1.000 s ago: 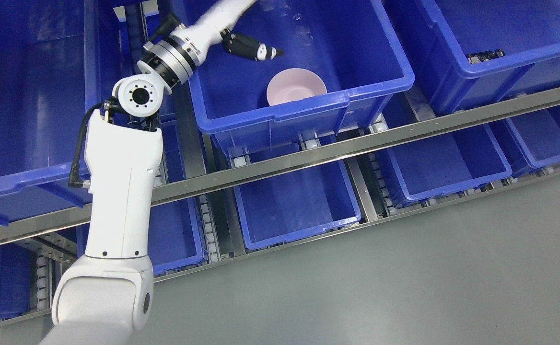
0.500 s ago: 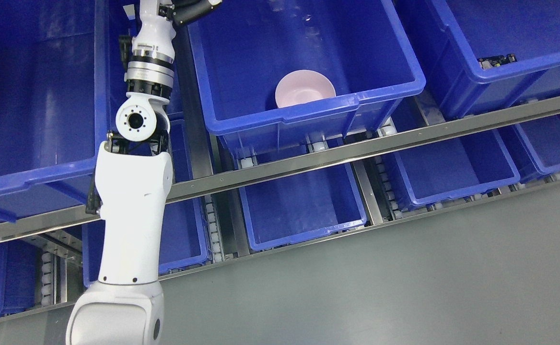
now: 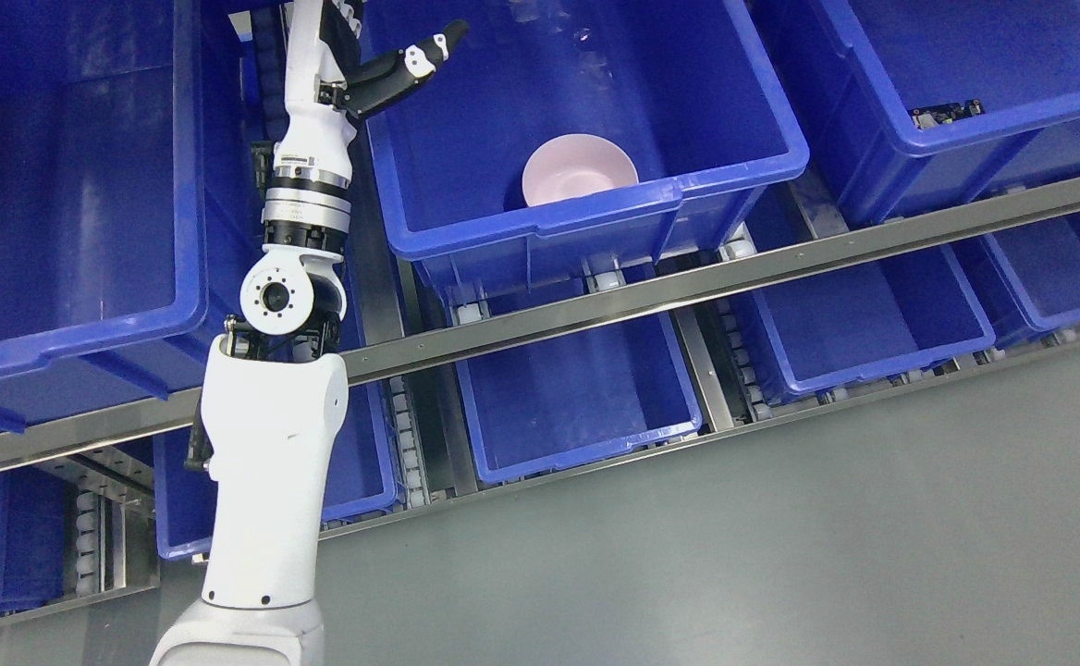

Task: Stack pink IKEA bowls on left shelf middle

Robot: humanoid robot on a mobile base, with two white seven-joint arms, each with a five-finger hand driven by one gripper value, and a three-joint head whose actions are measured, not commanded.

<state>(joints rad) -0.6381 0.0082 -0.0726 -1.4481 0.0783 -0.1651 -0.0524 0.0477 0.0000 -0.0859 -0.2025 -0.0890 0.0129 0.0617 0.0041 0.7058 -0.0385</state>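
Note:
A pink bowl (image 3: 579, 170) sits upright inside the middle blue bin (image 3: 595, 213) on the upper shelf level, close to the bin's front wall. My left hand (image 3: 406, 67) is raised at the bin's left rim, well to the upper left of the bowl and apart from it. Its dark fingers (image 3: 432, 50) stretch out toward the right and hold nothing. The white left arm rises from the bottom left of the picture. My right arm does not show.
A large blue bin (image 3: 68, 305) stands to the left of the arm and another (image 3: 947, 120) to the right. Smaller blue bins (image 3: 577, 435) line the lower level behind a steel rail (image 3: 688, 287). Grey floor (image 3: 780, 536) fills the lower right.
My left hand drew back from inside the bin, up and to the left away from the bowl, and the forearm swung upright. The camera shifted slightly. The bowl stayed put.

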